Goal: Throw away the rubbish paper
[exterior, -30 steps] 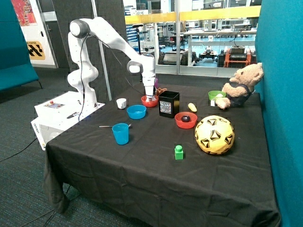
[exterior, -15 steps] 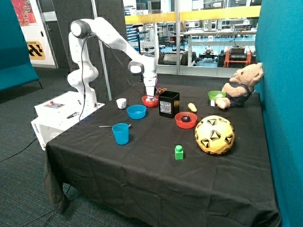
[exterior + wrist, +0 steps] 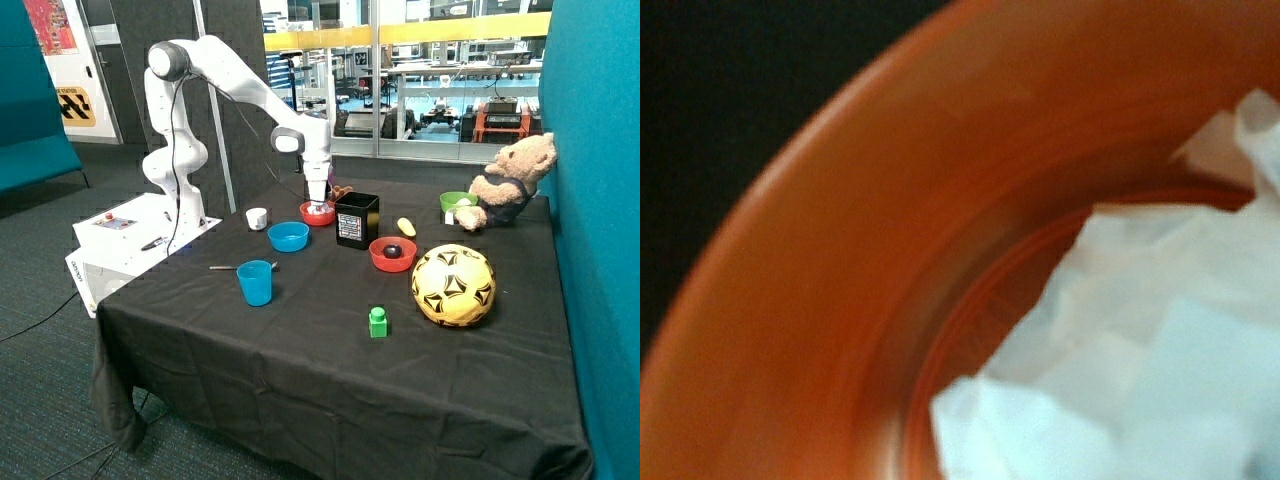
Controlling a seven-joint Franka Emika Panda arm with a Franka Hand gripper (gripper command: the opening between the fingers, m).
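Note:
A crumpled wad of white rubbish paper (image 3: 1140, 360) lies inside a red bowl (image 3: 840, 250), filling the wrist view from very close. In the outside view this red bowl (image 3: 306, 213) stands at the back of the table, next to a black box (image 3: 357, 220). My gripper (image 3: 318, 205) points straight down and reaches into this bowl, right at the paper. The outside view does not show whether it holds the paper. Something white also shows in the green bowl (image 3: 457, 202) beside the teddy bear.
On the black cloth stand a blue bowl (image 3: 288, 236), a blue cup (image 3: 255, 282), a small white cup (image 3: 257, 218), a second red bowl (image 3: 392, 253), a green block (image 3: 378, 322), a yellow ball (image 3: 453, 285) and a teddy bear (image 3: 510, 180). A spoon (image 3: 228, 267) lies by the blue cup.
The wrist has shifted very slightly toward the black box. The gripper stays down in the red bowl.

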